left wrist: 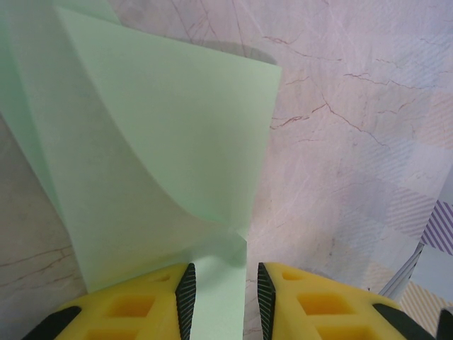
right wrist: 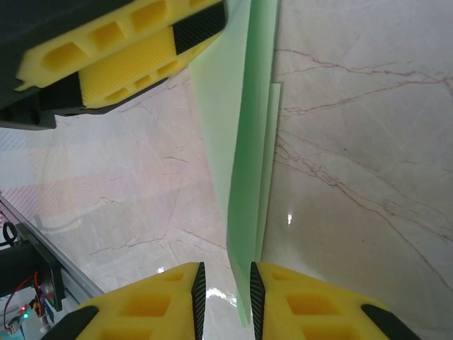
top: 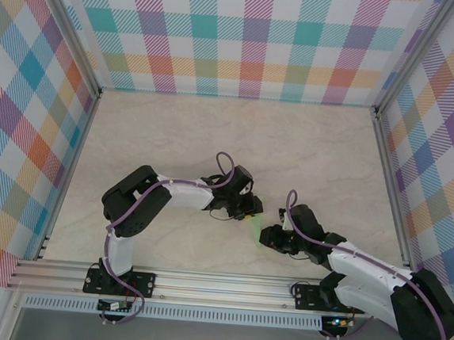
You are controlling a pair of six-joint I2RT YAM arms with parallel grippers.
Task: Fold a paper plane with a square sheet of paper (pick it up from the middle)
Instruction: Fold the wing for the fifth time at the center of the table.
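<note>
— What's hard to make out?
— From above, the thin pale-green sheet of paper (top: 253,230) is only a sliver between the two arms, its outline hidden. In the left wrist view it runs off the frame's edge.
— Room to move?
— The cream marbled table (top: 316,154) stretches open to the plaid walls (top: 254,37).
— And the pincers?
— The sheet fills the narrow gap of the yellow-fingered left gripper (left wrist: 223,297); whether it pinches, I cannot tell. The right gripper (right wrist: 225,297) is slightly parted, with the sheet standing edge-on against one pad.

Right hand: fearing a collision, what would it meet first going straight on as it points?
The thin pale-green paper sheet between its fingers; beyond that, possibly the left hand, though depth is unclear.
</note>
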